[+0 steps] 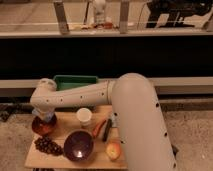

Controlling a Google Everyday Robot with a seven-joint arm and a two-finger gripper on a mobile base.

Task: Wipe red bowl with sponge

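A small wooden counter (65,131) carries a crowd of things. A white cup (84,115) stands near the middle of the back edge, and a purple bowl (78,145) sits at the front edge just ahead of it. A bunch of dark grapes (48,146) lies at the front left corner, close beside the purple bowl. An apple (114,150) rests toward the front right. Between the apple and the cup lie an orange carrot (99,128) and a dark green vegetable (107,130), side by side. A green tray (75,80) sits behind the back edge. The thick white arm (135,120) rises over the right edge, hiding that side of the counter, then reaches left across the back edge and covers the front of the tray. The red bowl (43,127) sits at the back left corner, behind the grapes and well apart from the cup. The end effector (45,118) hangs directly over it, pointing down into it, so the bowl's back half is hidden and only its front half shows. The pale blue patches at the tip are parts of the end effector, above the bowl. The end effector is closed, but whether it has hold of the sponge cannot be told.
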